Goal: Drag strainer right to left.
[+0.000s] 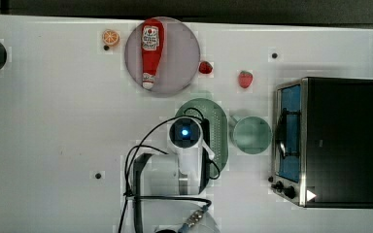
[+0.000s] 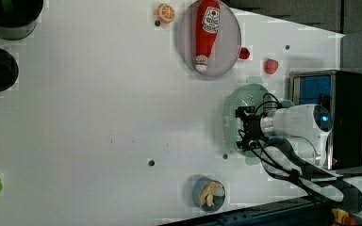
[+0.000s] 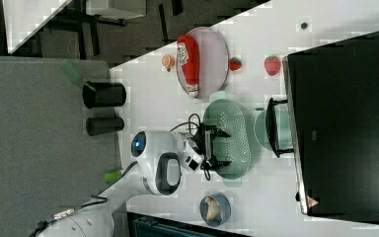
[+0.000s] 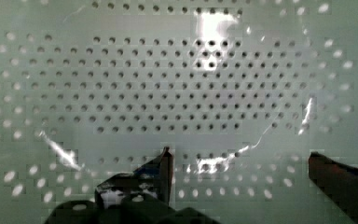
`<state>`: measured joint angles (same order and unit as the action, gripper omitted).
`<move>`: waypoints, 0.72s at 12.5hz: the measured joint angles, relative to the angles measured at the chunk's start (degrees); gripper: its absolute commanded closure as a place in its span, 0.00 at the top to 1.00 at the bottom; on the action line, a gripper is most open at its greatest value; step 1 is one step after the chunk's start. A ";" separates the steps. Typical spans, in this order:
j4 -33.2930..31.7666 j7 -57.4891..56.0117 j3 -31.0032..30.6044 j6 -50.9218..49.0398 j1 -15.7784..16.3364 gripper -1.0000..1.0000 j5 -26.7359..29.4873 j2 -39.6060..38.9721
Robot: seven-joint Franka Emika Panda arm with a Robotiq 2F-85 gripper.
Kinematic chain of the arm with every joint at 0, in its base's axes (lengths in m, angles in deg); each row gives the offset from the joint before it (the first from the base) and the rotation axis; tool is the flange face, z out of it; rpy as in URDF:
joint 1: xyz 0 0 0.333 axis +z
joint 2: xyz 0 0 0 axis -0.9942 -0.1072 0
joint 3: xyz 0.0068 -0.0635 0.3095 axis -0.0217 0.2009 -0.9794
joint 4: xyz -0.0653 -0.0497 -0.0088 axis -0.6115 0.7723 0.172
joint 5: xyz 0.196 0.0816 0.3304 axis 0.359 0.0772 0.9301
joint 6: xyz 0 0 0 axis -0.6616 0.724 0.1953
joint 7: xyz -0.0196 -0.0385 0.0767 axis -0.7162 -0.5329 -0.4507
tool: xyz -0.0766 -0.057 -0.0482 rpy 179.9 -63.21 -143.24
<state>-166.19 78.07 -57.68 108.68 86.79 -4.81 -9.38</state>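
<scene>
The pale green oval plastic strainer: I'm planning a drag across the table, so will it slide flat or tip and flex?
The pale green oval plastic strainer looks wide and shallow, so it probably slides flat rather than tipping. Thin perforated plastic suggests light weight and slight flex. The open gripper hangs over its bowl; the mint-green mug sits close beside it.
</scene>
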 measured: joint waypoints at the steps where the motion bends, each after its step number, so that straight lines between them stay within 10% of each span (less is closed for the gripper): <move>1: 0.34 0.53 0.01 -0.22 1.38 1.00 -0.18 -0.08; 9: 3.36 7.86 -2.51 0.28 13.55 1.00 0.19 0.20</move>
<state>-162.83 85.93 -60.20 108.96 100.34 -4.62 -9.18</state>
